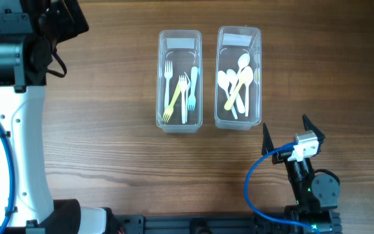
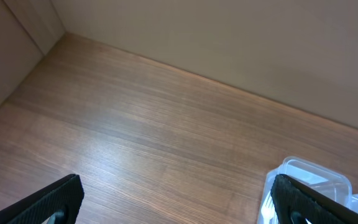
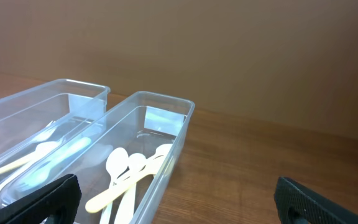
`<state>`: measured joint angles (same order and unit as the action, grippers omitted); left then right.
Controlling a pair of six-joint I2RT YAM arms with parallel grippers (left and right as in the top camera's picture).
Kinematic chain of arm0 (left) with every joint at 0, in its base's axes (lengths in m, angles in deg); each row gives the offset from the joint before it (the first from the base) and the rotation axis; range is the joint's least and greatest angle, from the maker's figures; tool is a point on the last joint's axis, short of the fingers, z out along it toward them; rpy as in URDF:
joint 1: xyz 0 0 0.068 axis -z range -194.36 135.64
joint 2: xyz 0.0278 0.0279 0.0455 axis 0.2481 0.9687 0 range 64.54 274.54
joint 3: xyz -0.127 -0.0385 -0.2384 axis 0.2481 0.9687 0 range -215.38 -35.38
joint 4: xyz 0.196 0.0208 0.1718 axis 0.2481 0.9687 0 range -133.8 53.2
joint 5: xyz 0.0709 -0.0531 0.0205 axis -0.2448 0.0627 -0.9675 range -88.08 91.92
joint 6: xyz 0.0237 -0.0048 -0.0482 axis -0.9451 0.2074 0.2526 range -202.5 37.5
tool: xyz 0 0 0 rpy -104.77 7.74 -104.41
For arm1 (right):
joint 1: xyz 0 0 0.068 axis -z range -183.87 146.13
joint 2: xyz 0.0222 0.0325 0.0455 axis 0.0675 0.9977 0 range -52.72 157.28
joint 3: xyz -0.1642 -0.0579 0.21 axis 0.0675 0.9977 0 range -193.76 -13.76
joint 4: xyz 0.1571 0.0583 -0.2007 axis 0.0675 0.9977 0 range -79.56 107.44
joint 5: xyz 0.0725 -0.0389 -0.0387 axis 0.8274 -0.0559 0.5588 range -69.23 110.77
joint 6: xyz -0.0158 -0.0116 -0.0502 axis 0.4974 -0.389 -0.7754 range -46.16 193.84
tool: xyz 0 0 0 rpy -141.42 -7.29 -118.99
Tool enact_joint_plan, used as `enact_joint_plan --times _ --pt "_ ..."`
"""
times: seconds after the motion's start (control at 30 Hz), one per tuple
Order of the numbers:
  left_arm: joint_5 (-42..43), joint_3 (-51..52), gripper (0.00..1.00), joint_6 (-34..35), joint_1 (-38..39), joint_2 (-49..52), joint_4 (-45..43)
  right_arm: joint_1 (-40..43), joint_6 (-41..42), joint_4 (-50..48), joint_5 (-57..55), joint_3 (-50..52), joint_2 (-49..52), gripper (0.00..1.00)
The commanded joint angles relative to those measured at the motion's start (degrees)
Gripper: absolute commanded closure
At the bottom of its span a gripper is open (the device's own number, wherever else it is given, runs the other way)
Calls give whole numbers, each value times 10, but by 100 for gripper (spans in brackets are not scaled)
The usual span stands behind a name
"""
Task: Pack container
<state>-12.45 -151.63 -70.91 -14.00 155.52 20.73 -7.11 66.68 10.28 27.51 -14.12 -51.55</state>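
Note:
Two clear plastic containers stand side by side at the table's back middle. The left container (image 1: pixel 162 78) holds several forks (image 1: pixel 182 91), white, pale blue and one yellow. The right container (image 1: pixel 258 71) holds several spoons (image 1: pixel 236 84), white and one yellow. My right gripper (image 1: pixel 284 133) is open and empty, just in front of the right container's near right corner. In the right wrist view the spoon container (image 3: pixel 179 134) sits between the open fingers (image 3: pixel 179 199) on the left side. My left gripper (image 2: pixel 179 199) is open and empty over bare table, left of the fork container (image 2: pixel 316 174).
The left arm's white body (image 1: pixel 12 130) runs down the left edge of the table. A blue cable (image 1: pixel 258 182) loops beside the right arm's base. Brown walls (image 2: pixel 229 37) stand behind the table.

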Motion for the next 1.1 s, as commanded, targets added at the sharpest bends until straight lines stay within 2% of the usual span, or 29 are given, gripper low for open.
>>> enact_joint_plan --times 0.0,0.13,0.27,0.37,0.43,0.5,0.63,0.77,1.07 --pt "29 13 0 -7 1 -74 -12 -1 -3 -2 -14 0 1 0" --pt "45 114 0 -7 -2 -150 -144 -1 -3 -2 -14 0 1 0" --pt "72 327 0 -7 -16 -255 -341 -1 -3 -2 -14 0 1 0" --pt "123 554 0 -7 -29 -367 -515 -1 -4 -2 -14 0 1 0" --pt "143 675 0 -7 -28 -441 -582 -1 -3 -2 -14 0 1 0" --pt "173 775 0 -6 -28 -518 -612 -1 -3 -2 -14 0 1 0" --pt "207 913 0 -7 -28 -670 -611 -1 -3 -2 -14 0 1 0" --pt "208 1000 0 -7 -28 -798 -599 -1 -3 -2 -14 0 1 0" --pt "208 1086 0 -7 -26 -906 -589 -1 -3 -2 -14 0 1 0"
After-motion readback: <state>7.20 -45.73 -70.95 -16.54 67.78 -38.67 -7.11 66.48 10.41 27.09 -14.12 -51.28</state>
